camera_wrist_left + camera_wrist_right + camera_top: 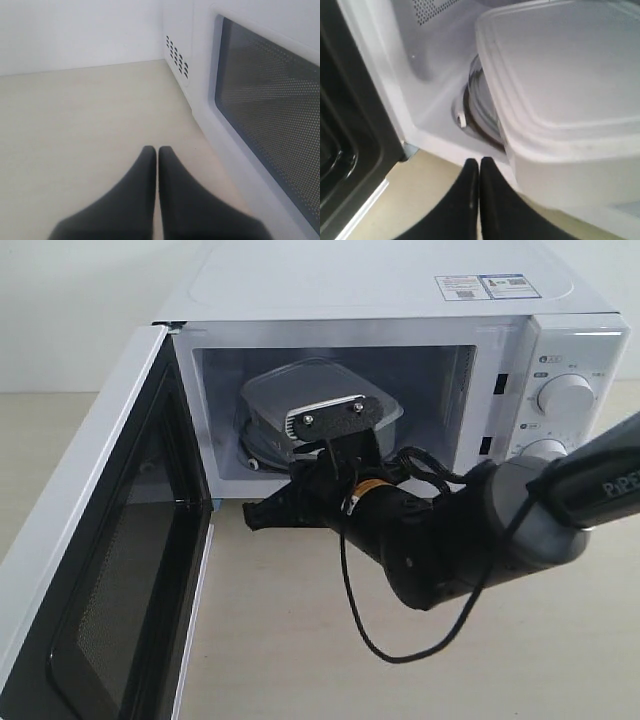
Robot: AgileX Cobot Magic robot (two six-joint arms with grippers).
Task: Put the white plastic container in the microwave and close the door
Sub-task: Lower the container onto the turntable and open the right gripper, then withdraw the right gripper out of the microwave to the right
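A: The rectangular translucent-white plastic container (560,95) just ahead of the right gripper (479,162) has a smooth, faintly frosted lid.
B: The fingers (462,210) look matt black. And the large white box-shaped microwave (380,290)?
A: A smooth, slightly glossy shell. Its white door (120,570) has a dark shiny window (270,125) with perforated mesh. The pale table (75,110) is matt.

white plastic container (272,398) inside microwave (400,300); door (90,570) swung open

One microwave (380,280), one door (90,570), one white plastic container (300,390), two dials (566,395), two stickers (487,286).
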